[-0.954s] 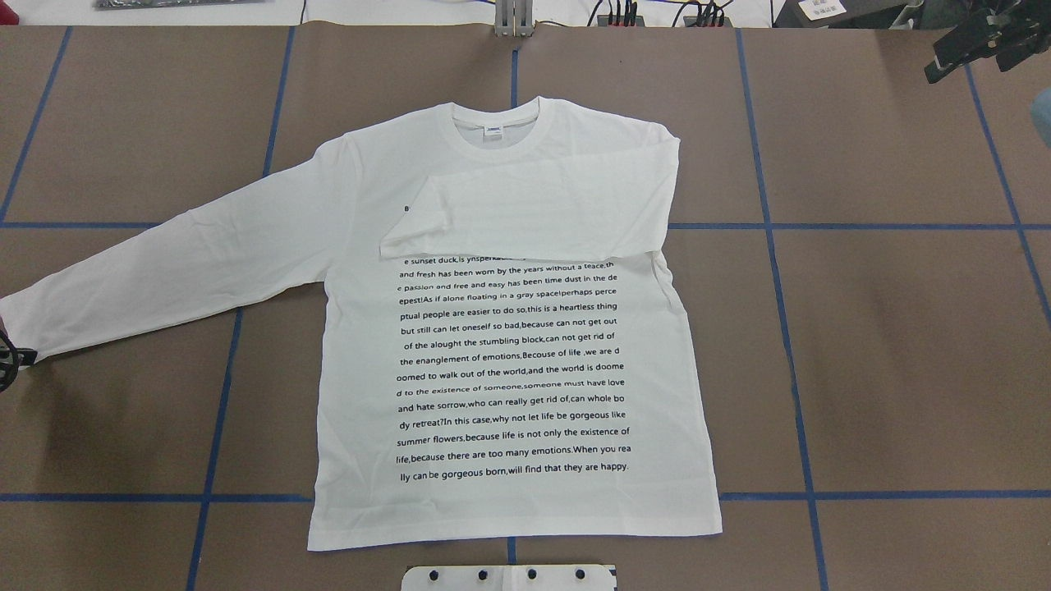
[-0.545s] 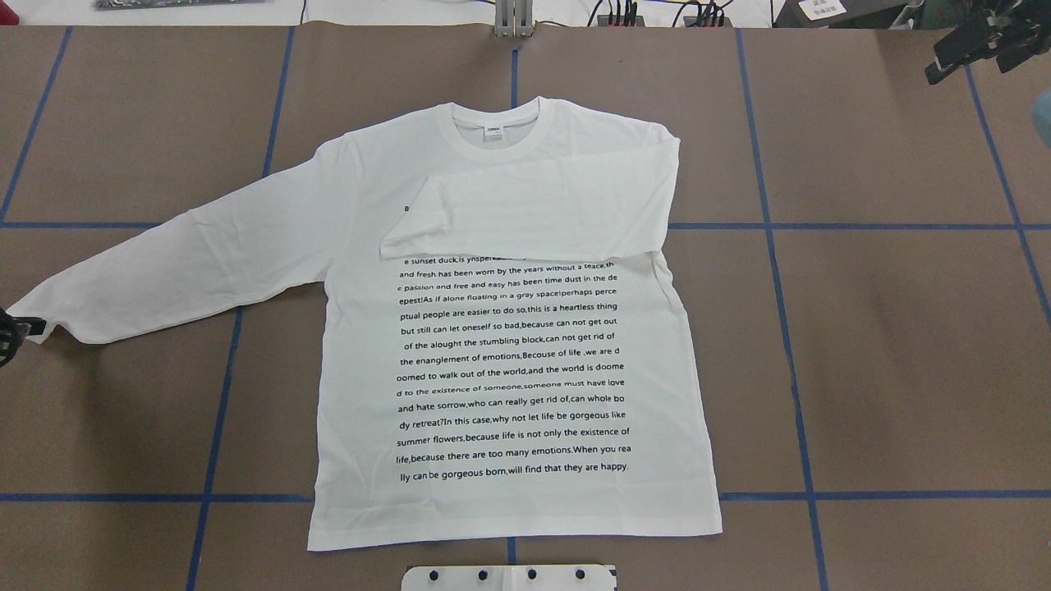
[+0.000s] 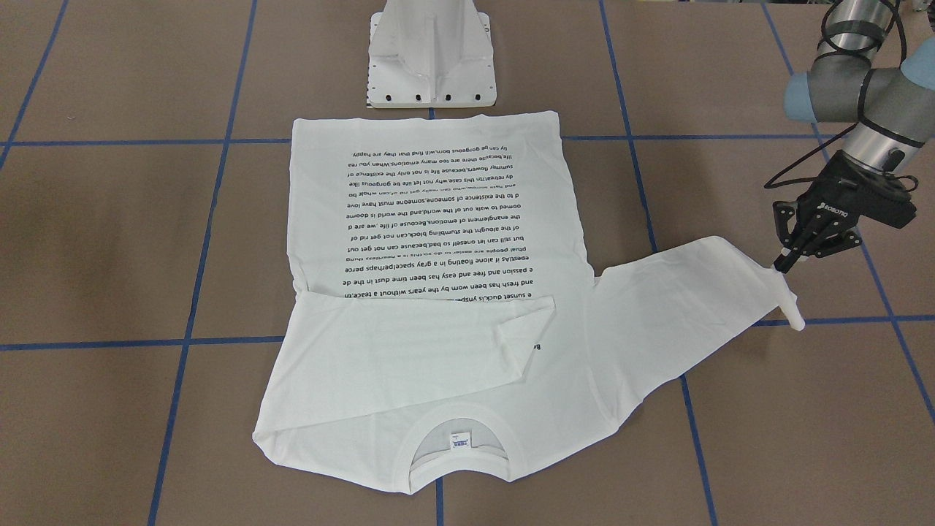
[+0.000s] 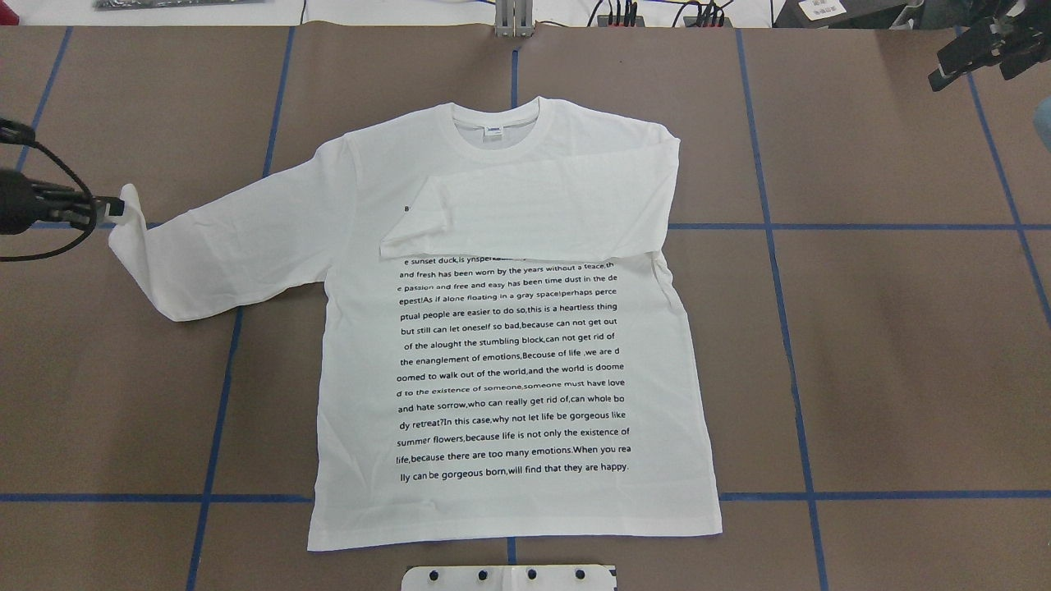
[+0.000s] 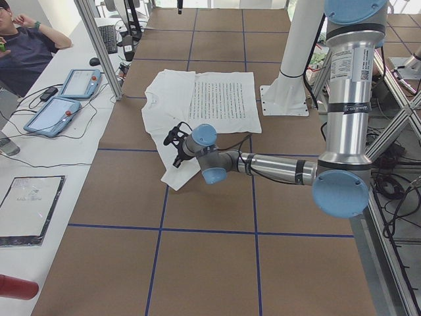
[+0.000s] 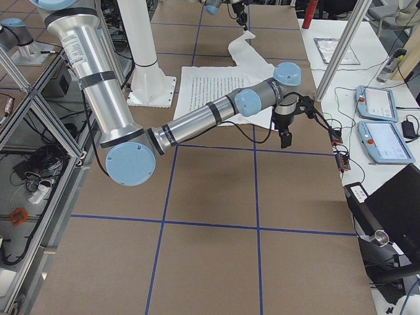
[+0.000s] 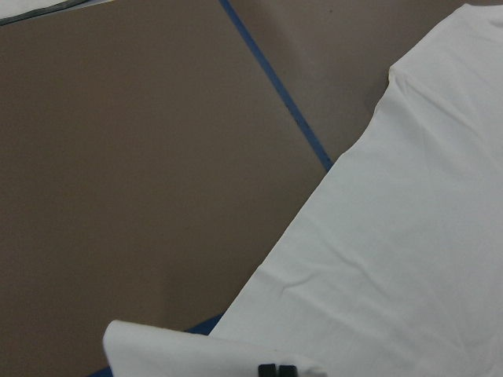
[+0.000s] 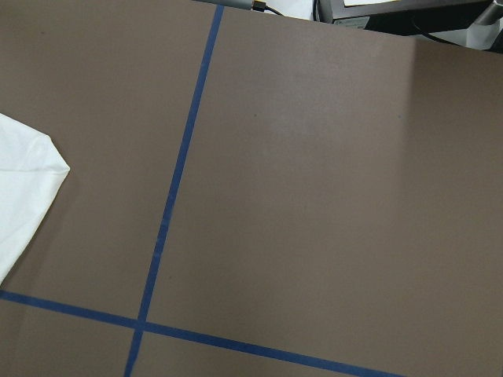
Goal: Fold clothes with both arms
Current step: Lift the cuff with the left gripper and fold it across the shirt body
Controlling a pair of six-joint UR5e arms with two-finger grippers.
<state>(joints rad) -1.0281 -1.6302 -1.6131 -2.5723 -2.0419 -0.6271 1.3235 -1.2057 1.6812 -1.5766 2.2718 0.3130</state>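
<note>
T-shirt (image 4: pixel 353 328): thin matt white cloth. Table (image 4: pixel 903 369): matt brown, paper-like cover. Left arm (image 5: pixel 345 92): satin silver metal tubes, smooth light-blue caps (image 5: pixel 340 194). Pedestal (image 3: pixel 431 51): glossy white metal.

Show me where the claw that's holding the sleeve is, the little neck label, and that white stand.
left gripper (image 3: pixel 781 267), front-facing view, between its fingertips, pinched on the sleeve (image 3: pixel 687 292).
neck label (image 3: pixel 459 442), front-facing view, middle of the tag inside the collar.
white pedestal (image 3: pixel 431 51), front-facing view, its sloped front face.
</note>
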